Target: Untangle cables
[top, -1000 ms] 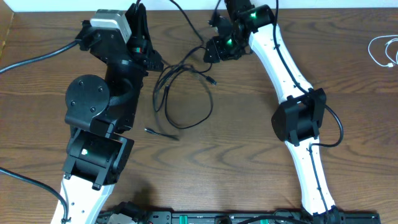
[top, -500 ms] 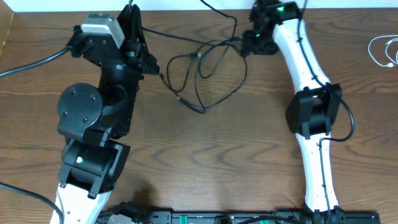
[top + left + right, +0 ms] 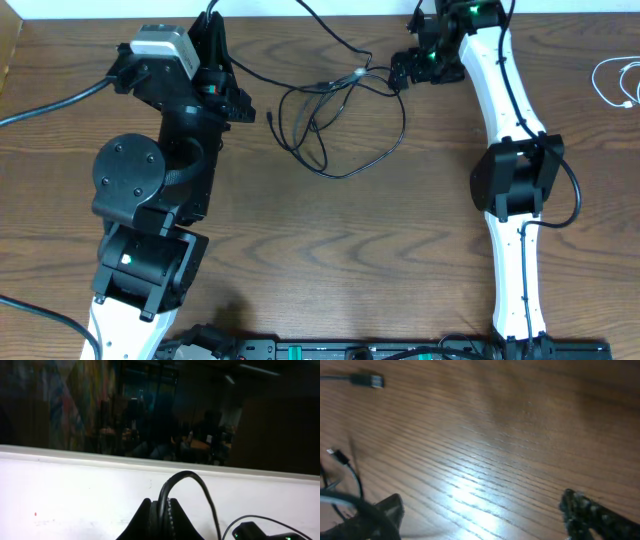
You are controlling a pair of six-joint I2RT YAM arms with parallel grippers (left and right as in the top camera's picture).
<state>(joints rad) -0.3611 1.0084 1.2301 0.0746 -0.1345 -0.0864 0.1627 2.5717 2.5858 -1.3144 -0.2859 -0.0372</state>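
Left gripper [image 3: 161,505]: clamped on black cable [image 3: 320,105]. Right gripper [image 3: 480,502]: jaws apart, tangle beside it. White cable [image 3: 622,85]: well clear of both grippers. Handling: anchor left, close right on one strand, draw slowly.

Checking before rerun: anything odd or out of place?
The thin black cable lies in crossed loops at the far side of the brown wooden table; the thin white cable sits apart at its right edge. No damage.
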